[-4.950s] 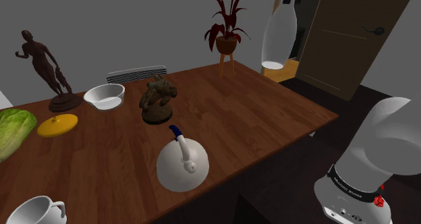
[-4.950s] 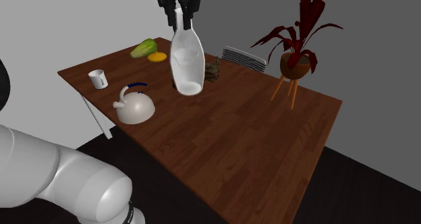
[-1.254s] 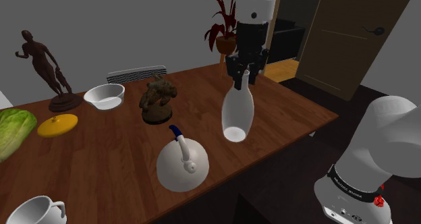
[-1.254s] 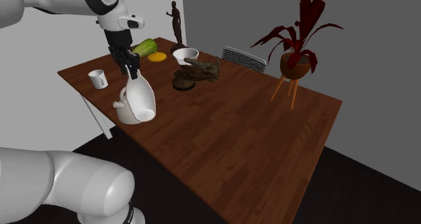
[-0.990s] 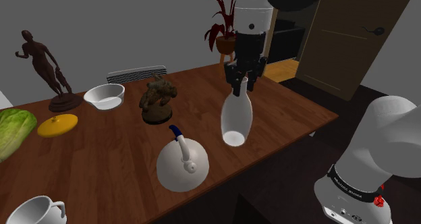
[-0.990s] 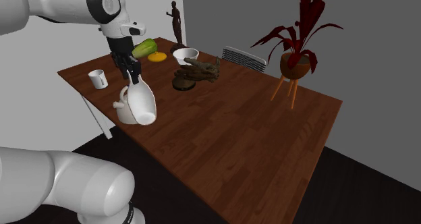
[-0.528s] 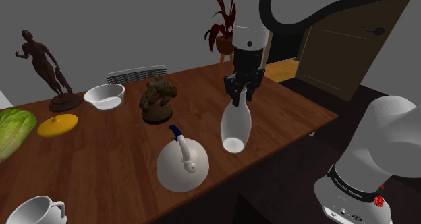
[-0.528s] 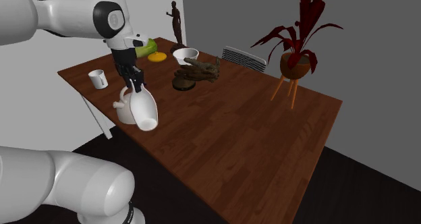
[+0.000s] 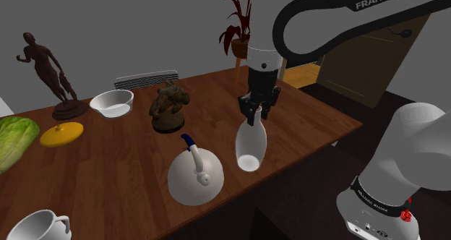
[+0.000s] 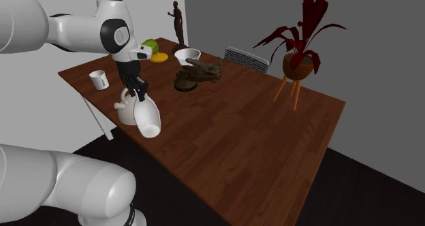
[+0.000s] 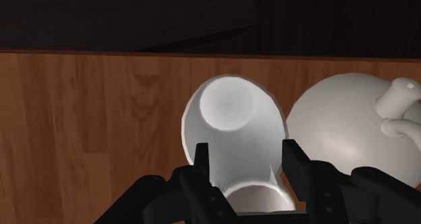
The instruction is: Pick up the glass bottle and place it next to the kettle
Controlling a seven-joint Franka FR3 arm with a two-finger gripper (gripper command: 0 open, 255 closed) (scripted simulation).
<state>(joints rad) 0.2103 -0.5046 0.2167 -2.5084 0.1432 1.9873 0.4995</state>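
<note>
My black gripper (image 9: 257, 110) is shut on the neck of a white bottle (image 9: 250, 141), which hangs upright just above the wooden table (image 9: 303, 116), base down. In the second exterior view the gripper (image 10: 138, 90) holds the bottle (image 10: 148, 117) close in front of the kettle (image 10: 127, 111). The white domed kettle (image 9: 195, 175), with a blue-tipped handle, stands to the shoulder view's left of the bottle, a small gap between them. From the wrist, the fingers (image 11: 202, 163) clasp the bottle (image 11: 233, 129), and the kettle (image 11: 351, 135) lies right beside it.
A brown lumpy figure (image 9: 170, 107), a white bowl (image 9: 112, 102), a dark statuette (image 9: 49, 72), a yellow lid (image 9: 61, 134), a green cabbage (image 9: 13, 141) and a white mug (image 9: 40, 226) stand on the table. A potted plant (image 9: 242, 36) stands beyond its far end. The table edge runs near the bottle.
The gripper has lowered the bottle toward the table, drifting slightly toward the near edge beside the kettle. The grip on the neck is unchanged.
</note>
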